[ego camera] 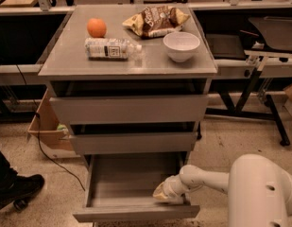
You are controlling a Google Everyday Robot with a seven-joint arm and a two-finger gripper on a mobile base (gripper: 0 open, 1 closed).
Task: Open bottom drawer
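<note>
Below, flat grey bottom drawer [131, 186] open, end effector [165, 193] inside

Views: one.
Station: high and in front of the grey cabinet [131, 109], close to it.
Facing: forward and tilted down. The cabinet top [65, 63] fills the upper frame, and the bottom drawer [136, 213], pulled out, reaches the lower edge.
Surround: workbench legs [252, 86] and floor [230, 141] behind and at the sides.
Nearest the lens: the white arm [259, 193], entering at lower right. Its gripper [165, 193] sits inside the drawer's front corner, on the right as seen.
</note>
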